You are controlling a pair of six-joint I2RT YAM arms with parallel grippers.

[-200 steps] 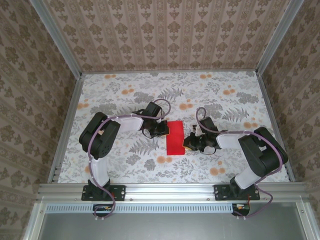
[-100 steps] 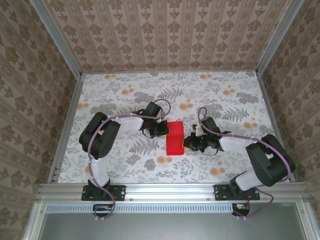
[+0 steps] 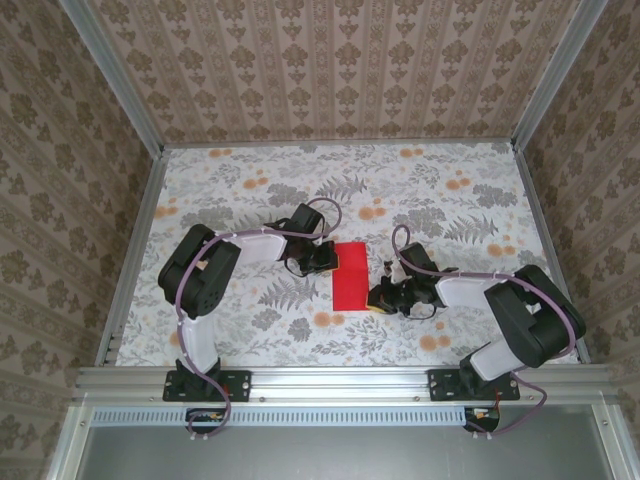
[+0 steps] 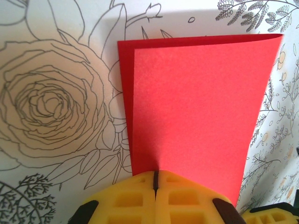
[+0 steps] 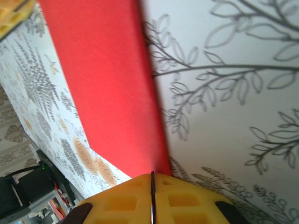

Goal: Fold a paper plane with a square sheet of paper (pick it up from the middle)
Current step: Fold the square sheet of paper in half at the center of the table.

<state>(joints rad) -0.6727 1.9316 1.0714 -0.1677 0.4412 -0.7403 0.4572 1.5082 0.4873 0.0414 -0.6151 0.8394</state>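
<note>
Sheet: the square sheet of paper [image 3: 350, 275] lies folded over into a red rectangle at the middle of the top view, flat on the table [image 3: 230, 190]
Layers: in the left wrist view the upper layer [image 4: 196, 107] sits a little right of the lower one, so a thin darker red strip shows along the left side; the top right corner curls over like a fold
Left claw: the left gripper [image 3: 322, 258] is at the sheet's left edge, in its upper half; in its own view the yellow fingertips [image 4: 140, 196] are pressed together at bottom centre and the sheet's near edge meets them
Right claw: the right gripper [image 3: 378, 297] is at the sheet's lower right corner; in the right wrist view its fingertips [image 5: 177, 200] are closed to a hairline seam at bottom centre, and the sheet's shadowed right edge runs down to them
Hold: both claws touch the paper with tips together; whether either has paper nipped between its tips I cannot tell
Around: floral tablecloth on every side of the sheet, patterned wallpaper [image 3: 330, 70] behind, a metal rail [image 3: 340, 380] along the bottom
In the way: each arm lies low across the cloth beside the sheet, one on either side
</note>
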